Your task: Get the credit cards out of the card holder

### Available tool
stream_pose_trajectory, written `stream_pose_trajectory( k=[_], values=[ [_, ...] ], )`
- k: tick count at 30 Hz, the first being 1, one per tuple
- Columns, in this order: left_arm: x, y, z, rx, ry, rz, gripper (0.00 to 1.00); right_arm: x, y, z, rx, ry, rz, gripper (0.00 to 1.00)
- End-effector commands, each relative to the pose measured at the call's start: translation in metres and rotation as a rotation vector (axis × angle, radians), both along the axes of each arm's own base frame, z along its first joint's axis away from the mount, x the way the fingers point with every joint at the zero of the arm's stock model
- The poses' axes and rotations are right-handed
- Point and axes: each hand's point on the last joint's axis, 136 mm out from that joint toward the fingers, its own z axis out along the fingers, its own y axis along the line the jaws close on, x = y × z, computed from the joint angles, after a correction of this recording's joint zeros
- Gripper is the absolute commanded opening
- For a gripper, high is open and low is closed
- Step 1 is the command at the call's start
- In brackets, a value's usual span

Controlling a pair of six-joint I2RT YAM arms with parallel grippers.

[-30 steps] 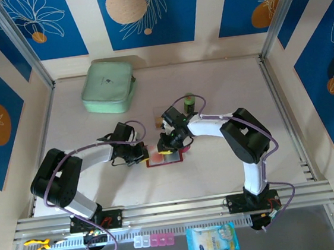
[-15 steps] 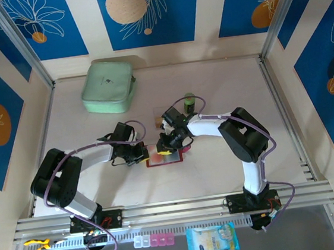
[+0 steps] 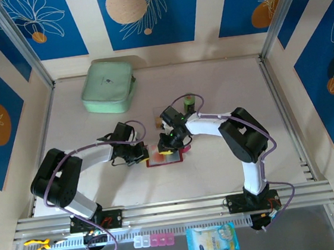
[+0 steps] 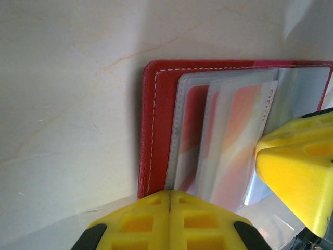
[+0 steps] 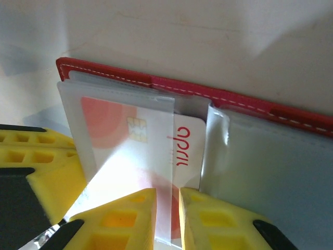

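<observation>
The dark red card holder (image 3: pixel 154 161) lies open on the table between my two grippers. Its clear sleeves (image 4: pixel 192 130) face up. In one sleeve sits a white and orange credit card (image 5: pixel 151 140) with a chip and red lettering, its right end poking out of the sleeve. My right gripper (image 5: pixel 167 208) has its fingertips (image 5: pixel 125 219) down on this card with a narrow gap between them, and the card's face runs under that gap. At the card holder's left edge (image 4: pixel 156 130), my left gripper (image 4: pixel 169 197) is shut, its tips pressed on it.
A mint-green zip case (image 3: pixel 109 86) lies at the back left. A small green object (image 3: pixel 189 101) stands just behind the right arm's wrist. Metal frame posts and walls close in both sides of the table.
The right arm's wrist has stayed in place over the card holder. The left arm and the card holder have stayed put.
</observation>
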Motion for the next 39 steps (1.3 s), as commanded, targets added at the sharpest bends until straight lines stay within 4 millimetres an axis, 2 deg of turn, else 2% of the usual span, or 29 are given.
stream_pose_trajectory(
  k=[1, 8, 16, 21, 27, 35, 39],
  values=[
    [-0.003, 0.005, -0.002, 0.01, 0.009, -0.008, 0.05, -0.005, -0.009, -0.001, -0.074, -0.01, 0.025, 0.21],
    [-0.001, 0.005, 0.004, 0.007, -0.004, -0.007, 0.05, -0.002, -0.008, 0.007, -0.068, -0.03, 0.03, 0.21],
    [0.007, 0.006, 0.026, 0.017, -0.051, -0.009, 0.07, -0.001, -0.004, 0.024, -0.018, -0.055, 0.021, 0.21],
    [0.011, -0.005, 0.033, -0.031, -0.057, -0.016, 0.06, -0.001, -0.002, 0.026, 0.012, -0.047, 0.013, 0.21],
    [0.009, -0.019, 0.023, -0.076, -0.026, -0.044, 0.04, -0.002, 0.001, 0.02, 0.051, -0.005, 0.003, 0.24],
    [0.001, -0.014, -0.001, -0.037, 0.029, -0.051, 0.04, -0.003, 0.002, 0.011, 0.061, 0.02, 0.0, 0.24],
    [-0.002, -0.01, -0.006, -0.016, 0.041, -0.051, 0.04, -0.004, 0.001, 0.005, 0.062, 0.039, -0.004, 0.24]
  ],
)
